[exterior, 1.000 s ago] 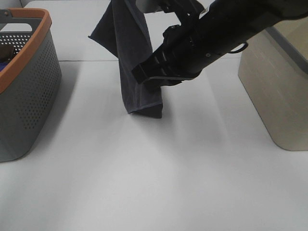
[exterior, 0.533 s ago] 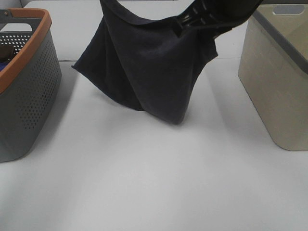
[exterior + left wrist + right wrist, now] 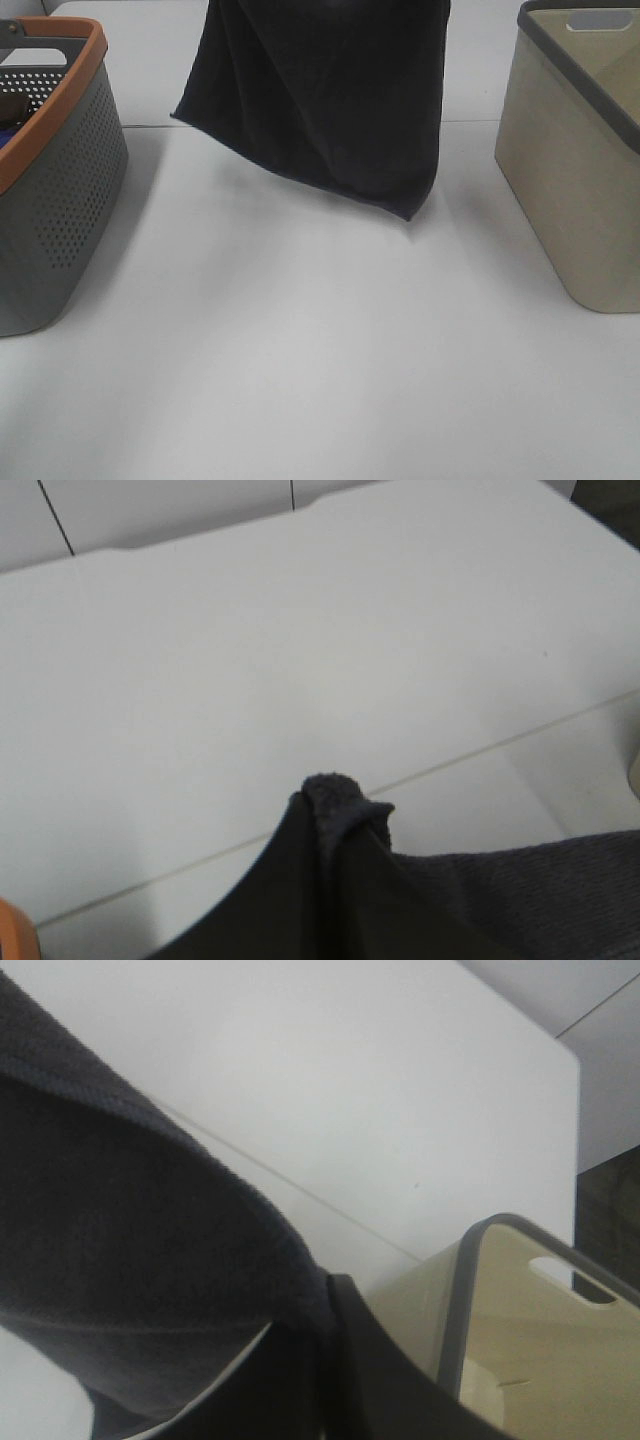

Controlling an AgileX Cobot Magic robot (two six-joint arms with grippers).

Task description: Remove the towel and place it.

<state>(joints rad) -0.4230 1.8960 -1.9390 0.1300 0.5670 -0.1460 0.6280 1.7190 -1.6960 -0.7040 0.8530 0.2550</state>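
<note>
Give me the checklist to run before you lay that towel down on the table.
1. Left gripper clamped on a towel corner: ok, a cloth tip sticks out past its fingers.
2. Right gripper clamped on the towel: ok, the hem runs into its fingers.
3. Towel hanging flat: not ok, folds run down its left half in the high view.
4. Lower edge off the table: looks ok, it seems to hang just above the surface.
5. Towel apart from the grey basket and the beige bin: ok.
6. Where the white tag sits: cannot tell.
</note>
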